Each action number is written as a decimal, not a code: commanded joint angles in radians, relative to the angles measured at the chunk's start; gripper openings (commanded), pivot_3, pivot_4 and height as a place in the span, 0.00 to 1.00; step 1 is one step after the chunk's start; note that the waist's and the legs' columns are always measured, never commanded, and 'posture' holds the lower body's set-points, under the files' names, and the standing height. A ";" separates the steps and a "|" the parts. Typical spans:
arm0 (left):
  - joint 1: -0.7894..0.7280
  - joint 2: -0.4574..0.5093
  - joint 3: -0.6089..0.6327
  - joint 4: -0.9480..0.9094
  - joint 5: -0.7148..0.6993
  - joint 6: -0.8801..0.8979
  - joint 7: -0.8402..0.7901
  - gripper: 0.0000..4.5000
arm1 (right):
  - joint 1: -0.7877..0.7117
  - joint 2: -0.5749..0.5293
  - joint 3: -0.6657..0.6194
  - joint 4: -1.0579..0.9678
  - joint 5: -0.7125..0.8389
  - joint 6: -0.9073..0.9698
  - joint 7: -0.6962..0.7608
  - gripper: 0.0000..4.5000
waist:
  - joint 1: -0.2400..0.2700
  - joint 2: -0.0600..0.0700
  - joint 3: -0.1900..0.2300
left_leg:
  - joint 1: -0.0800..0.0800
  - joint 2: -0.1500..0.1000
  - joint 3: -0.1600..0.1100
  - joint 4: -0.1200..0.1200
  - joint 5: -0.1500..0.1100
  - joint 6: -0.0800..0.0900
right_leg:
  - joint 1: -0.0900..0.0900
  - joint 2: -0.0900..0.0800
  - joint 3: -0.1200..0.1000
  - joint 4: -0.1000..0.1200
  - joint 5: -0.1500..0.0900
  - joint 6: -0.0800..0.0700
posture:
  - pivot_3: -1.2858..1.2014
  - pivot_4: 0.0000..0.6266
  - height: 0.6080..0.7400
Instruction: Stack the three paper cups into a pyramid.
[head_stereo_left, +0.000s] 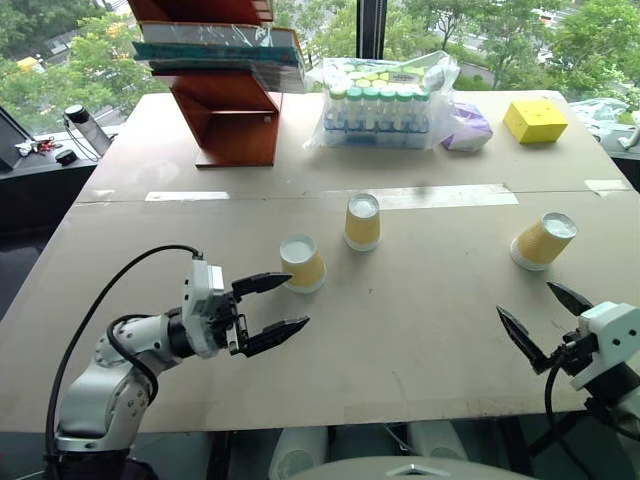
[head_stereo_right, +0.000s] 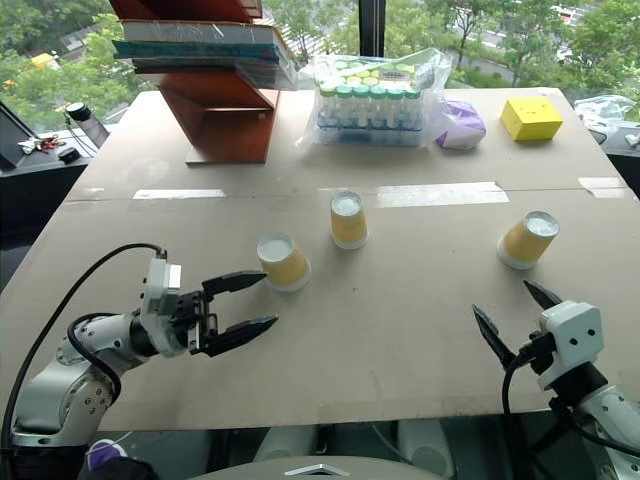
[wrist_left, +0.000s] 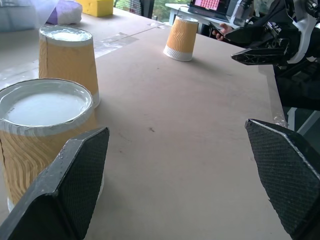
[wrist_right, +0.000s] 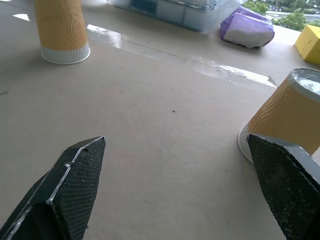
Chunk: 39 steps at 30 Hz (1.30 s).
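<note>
Three yellow-orange ribbed paper cups stand upside down and apart on the brown table (head_stereo_left: 400, 330). The left cup (head_stereo_left: 302, 263) is just beyond my left gripper (head_stereo_left: 283, 303), which is open and empty, its far fingertip close beside the cup. The middle cup (head_stereo_left: 362, 222) stands a little farther back. The right cup (head_stereo_left: 543, 241) stands near the table's right side, a short way ahead of my right gripper (head_stereo_left: 545, 311), which is open and empty. In the left wrist view the left cup (wrist_left: 42, 130) sits by one finger, with the middle cup (wrist_left: 70, 57) behind it.
At the table's back stand a red-brown wooden rack (head_stereo_left: 230, 110) with books, a clear-wrapped pack of green-capped bottles (head_stereo_left: 380, 105), a purple packet (head_stereo_left: 466, 128) and a yellow box (head_stereo_left: 535, 120). A tape strip (head_stereo_left: 440, 197) runs across the table's seam.
</note>
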 joint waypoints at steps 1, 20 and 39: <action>-0.015 0.007 0.010 -0.066 -0.059 0.020 -0.013 0.99 | -0.097 0.013 -0.041 0.025 -0.024 0.055 -0.113 1.00 | 0.000 0.000 0.000 | 0.000 0.000 0.000 0.000 0.000 0.000 | 0.000 0.000 0.000 0.000 0.000 0.000 | 0.52 0.24 1.00; -0.039 0.113 0.039 -0.392 -0.298 0.213 0.116 0.99 | -0.621 -0.026 -0.119 0.300 0.054 0.458 -0.339 1.00 | -0.005 0.002 0.001 | 0.000 -0.001 0.003 -0.001 0.000 0.000 | 0.000 0.002 0.002 0.001 0.000 0.000 | 0.52 0.24 1.00; -0.087 0.079 -0.006 -0.022 -0.115 0.059 -0.109 1.00 | -0.634 -0.086 -0.071 0.304 0.039 0.410 -0.231 0.47 | -0.007 0.003 0.002 | -0.001 -0.001 0.003 -0.001 0.000 0.000 | -0.001 0.002 0.002 0.000 0.002 0.003 | 0.52 0.24 1.00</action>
